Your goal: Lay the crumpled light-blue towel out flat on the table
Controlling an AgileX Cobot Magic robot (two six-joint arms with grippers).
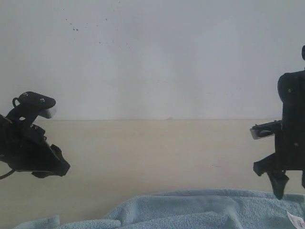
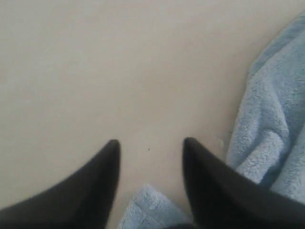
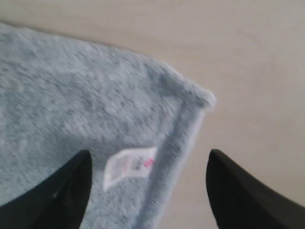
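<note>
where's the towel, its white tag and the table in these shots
towel (image 3: 71, 95), right wrist view, middle of its fluffy blue surface
white tag (image 3: 128, 168), right wrist view, centre of the tag
table (image 1: 152, 152), exterior view, bare beige top

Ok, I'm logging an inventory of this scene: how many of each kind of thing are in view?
Towel: 1
White tag: 1
Table: 1
Grippers: 2 (left gripper, right gripper)
Total: 5

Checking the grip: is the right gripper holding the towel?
No, the right gripper stands open over the towel, whose corner lies loose on the table.
</note>
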